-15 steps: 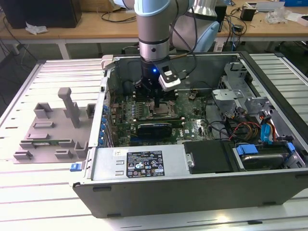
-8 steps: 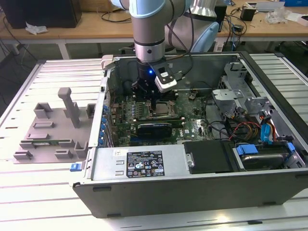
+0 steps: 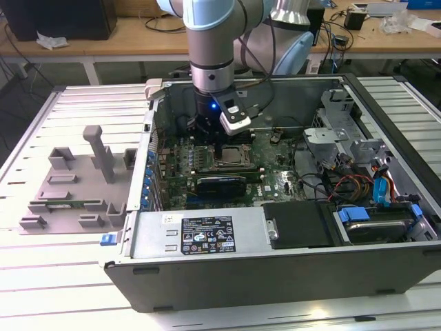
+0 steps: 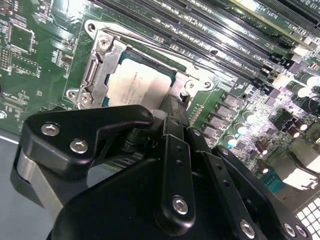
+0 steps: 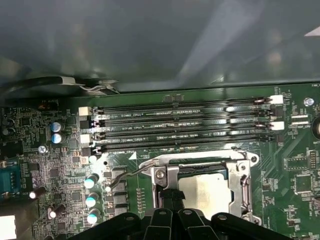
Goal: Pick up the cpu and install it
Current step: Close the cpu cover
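**A:** Where is the cpu?

**B:** The cpu (image 4: 137, 87) lies flat in the motherboard socket (image 4: 97, 67), silver top up, with the metal frame around it. The board sits inside the open computer case (image 3: 275, 279).

**A:** And the gripper?

**B:** The gripper (image 4: 172, 107) hangs low over the socket with its black fingers drawn together. I see nothing between them. The tips stand at one edge of the cpu, and I cannot tell whether they touch it.

**A:** Any writing?

**B:** The cpu's top carries faint grey print, and the board has white lettering along the four memory slots (image 5: 185, 125). A black sticker (image 3: 207, 236) on the silver metal panel is covered in print and symbols.

**A:** What is hidden?

**B:** In both wrist views the black linkages cover one side of the socket. In the exterior view the fingers hide only the left part of it.

**A:** What else is close by?

**B:** A thin wire lever (image 5: 122, 177) lies beside the socket, and silver-topped capacitors (image 5: 91, 192) stand near it. Blue cables (image 3: 382, 187) run at the exterior view's right. A grey fixture tray (image 3: 72, 186) rests on the slatted table (image 3: 41, 289), at the exterior view's left.
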`<act>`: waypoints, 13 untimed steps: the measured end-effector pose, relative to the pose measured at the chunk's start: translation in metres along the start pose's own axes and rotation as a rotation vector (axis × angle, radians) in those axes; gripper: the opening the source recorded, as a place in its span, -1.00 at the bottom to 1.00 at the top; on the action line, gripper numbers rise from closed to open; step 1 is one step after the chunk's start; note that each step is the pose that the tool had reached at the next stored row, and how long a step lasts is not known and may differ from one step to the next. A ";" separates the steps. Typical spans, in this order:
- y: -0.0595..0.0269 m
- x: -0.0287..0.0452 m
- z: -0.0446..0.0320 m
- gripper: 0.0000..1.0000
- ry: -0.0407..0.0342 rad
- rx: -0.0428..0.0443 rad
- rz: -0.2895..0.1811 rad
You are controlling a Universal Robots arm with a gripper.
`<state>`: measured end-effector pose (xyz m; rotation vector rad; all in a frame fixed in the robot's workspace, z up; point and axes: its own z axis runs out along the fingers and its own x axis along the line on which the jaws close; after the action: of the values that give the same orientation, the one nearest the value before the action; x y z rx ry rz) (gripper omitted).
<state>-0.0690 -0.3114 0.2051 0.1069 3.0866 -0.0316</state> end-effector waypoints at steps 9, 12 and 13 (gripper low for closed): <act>-0.0001 0.0010 0.0007 -0.79 0.0001 -0.0003 -0.006; 0.0002 -0.0011 0.0009 -0.79 -0.0001 -0.0006 -0.012; 0.0003 -0.0018 0.0010 -0.79 -0.0002 -0.0007 -0.015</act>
<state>-0.0672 -0.3112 0.2042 0.0835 3.0873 -0.0311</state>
